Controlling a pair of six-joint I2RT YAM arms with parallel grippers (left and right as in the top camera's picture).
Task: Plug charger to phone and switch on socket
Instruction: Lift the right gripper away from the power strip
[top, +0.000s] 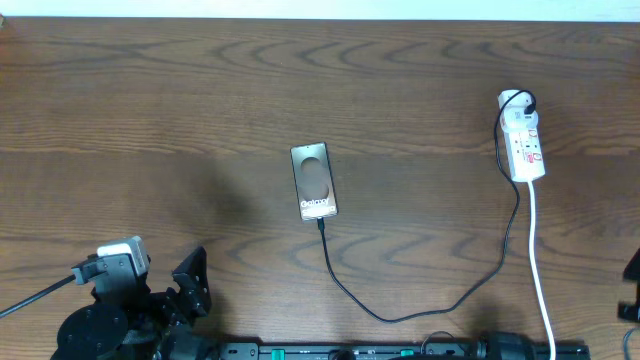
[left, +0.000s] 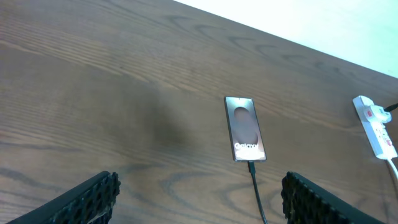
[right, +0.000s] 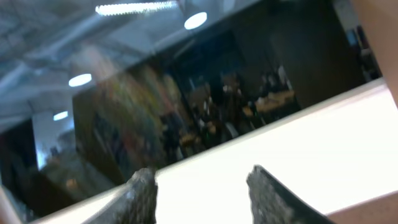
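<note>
The phone (top: 314, 182) lies face up mid-table, with its grey-gold face and "Galaxy" lettering; it also shows in the left wrist view (left: 244, 128). The charger cable (top: 400, 316) is plugged into the phone's near end and loops right to its black plug in the far end of the socket (top: 523, 134). The socket is a white power strip at the right with red switch marks; it shows in the left wrist view (left: 375, 126). My left gripper (left: 199, 196) is open and empty, raised at the front left, near side of the phone. My right gripper (right: 202, 180) is open, pointing up away from the table.
The socket's white cord (top: 540, 270) runs down to the table's front edge. A black rail (top: 400, 351) lies along the front edge. The left arm base (top: 120, 310) sits at the front left. The right arm barely shows at the right edge (top: 632, 290).
</note>
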